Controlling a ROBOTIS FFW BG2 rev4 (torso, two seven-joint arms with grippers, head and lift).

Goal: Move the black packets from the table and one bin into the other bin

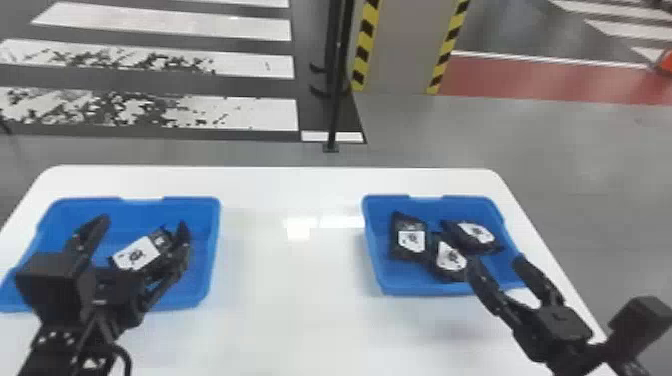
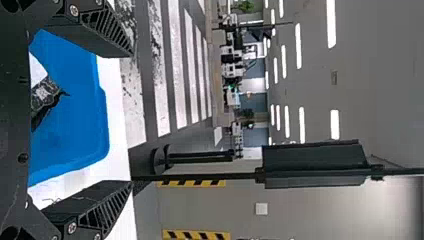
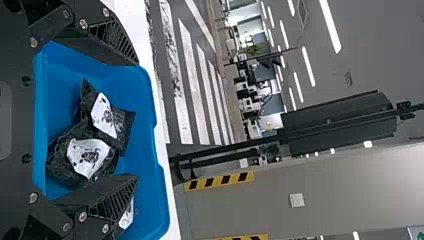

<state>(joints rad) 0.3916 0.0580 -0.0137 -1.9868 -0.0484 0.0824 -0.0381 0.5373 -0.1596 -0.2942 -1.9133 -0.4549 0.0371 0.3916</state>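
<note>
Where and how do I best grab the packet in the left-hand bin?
From above, likely, pinching across its middle from the long sides with the open left end effector. The packet lies label up and slanted in the blue bin, longer than wide, with no other packet seen beside it, so fingers should fit.

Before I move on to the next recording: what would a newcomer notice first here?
Probably the bright blue against the white table: the left bin with one black packet in sight, the right bin with three packets. Next, the open left claw over the first and the open right claw at the other's near right corner. White floor stripes lie beyond.
</note>
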